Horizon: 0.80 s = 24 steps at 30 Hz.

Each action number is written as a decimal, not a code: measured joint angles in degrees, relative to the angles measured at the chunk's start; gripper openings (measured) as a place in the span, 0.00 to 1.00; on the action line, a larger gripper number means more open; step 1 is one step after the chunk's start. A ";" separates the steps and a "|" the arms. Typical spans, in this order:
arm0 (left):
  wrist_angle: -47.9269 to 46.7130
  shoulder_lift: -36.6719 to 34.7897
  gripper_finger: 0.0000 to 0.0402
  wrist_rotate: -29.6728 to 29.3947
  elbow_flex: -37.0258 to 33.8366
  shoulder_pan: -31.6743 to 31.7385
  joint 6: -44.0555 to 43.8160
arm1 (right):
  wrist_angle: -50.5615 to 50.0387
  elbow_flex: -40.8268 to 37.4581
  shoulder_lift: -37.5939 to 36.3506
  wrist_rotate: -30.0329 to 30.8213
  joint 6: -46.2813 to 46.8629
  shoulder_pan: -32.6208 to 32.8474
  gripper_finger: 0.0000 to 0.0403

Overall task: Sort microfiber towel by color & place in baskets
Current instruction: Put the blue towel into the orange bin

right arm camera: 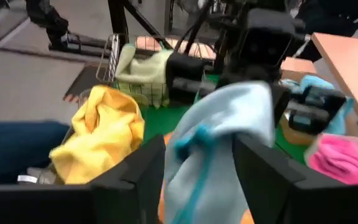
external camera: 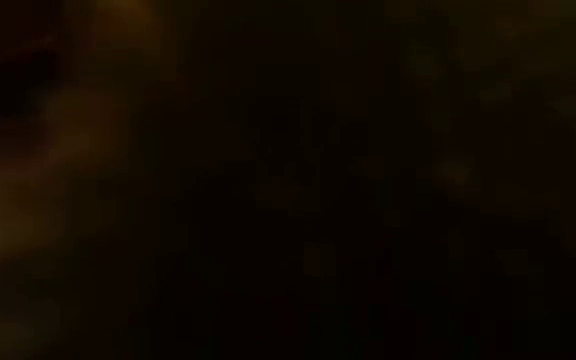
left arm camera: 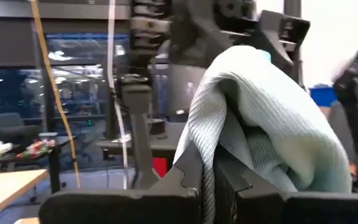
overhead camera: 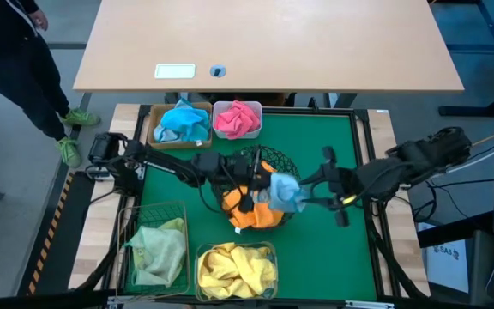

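Note:
A light blue towel (overhead camera: pixel 283 190) hangs over the round black wire bowl (overhead camera: pixel 288 163), which holds orange towels (overhead camera: pixel 256 215). My left gripper (left arm camera: pixel 207 165) reaches in from the table's left and is shut on the towel. My right gripper (right arm camera: pixel 197 177) comes from the right and stands open, with the towel's lower part (right arm camera: pixel 197 162) between its fingers. Blue towels lie in the tan tray (overhead camera: pixel 154 120), pink ones in the white tub (overhead camera: pixel 256 110). A pale green one is in the green wire basket (overhead camera: pixel 135 215), and yellow ones in the clear box (overhead camera: pixel 202 253). The low view is dark. My left gripper pinches a bunched fold of the light blue towel (left arm camera: pixel 211 127) between its two fingers, coming about level from the table's left. The cloth drapes over and past the fingers and hangs clear above the bowl. My right gripper's fingers (right arm camera: pixel 143 177) stand on either side of the towel; I cannot tell whether they touch it.
The five baskets ring the green mat (overhead camera: pixel 333 146): two at the far left, two at the near left, the bowl in the middle. The mat's right half is bare. A wooden table (overhead camera: pixel 316 43) stands beyond, and a person (overhead camera: pixel 11 60) stands at the far left.

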 joint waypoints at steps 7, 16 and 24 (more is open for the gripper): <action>-0.13 -5.04 0.01 -0.02 0.00 6.71 -3.06 | -14.68 9.67 -2.84 2.43 -3.21 0.01 0.48; -10.95 -18.19 0.00 0.33 0.00 17.26 -3.88 | 0.97 -15.90 -21.38 8.10 -4.57 -0.01 0.46; -25.92 -30.97 0.01 -0.76 0.00 25.54 -3.85 | 28.95 -47.67 -38.35 7.34 -6.55 -1.38 0.46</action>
